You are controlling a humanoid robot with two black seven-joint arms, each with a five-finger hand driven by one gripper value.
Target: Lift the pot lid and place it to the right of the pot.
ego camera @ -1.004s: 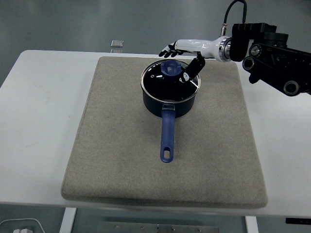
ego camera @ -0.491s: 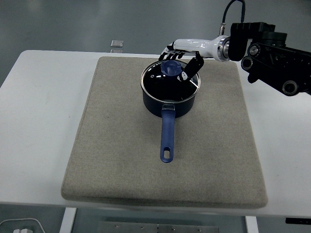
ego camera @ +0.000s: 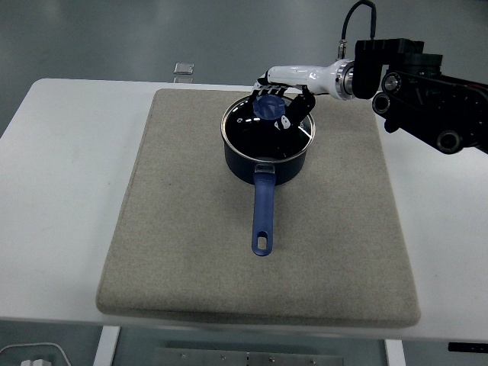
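A dark blue pot with a long blue handle stands on the grey mat, toward its far middle. The handle points at the near edge. The glass lid sits on the pot, with a blue knob on top. My right hand reaches in from the right and hovers over the knob. Its fingers are spread behind the knob and the thumb is to the knob's right. The fingers are not closed on the knob. The left arm is out of view.
The mat covers most of the white table. Bare mat lies to the right of the pot. A small clear object lies at the table's far edge. My right forearm and its black housing hang over the right side.
My right hand has hardly moved and is still over the knob, with the fingers straddling it. The pot and lid have not moved.
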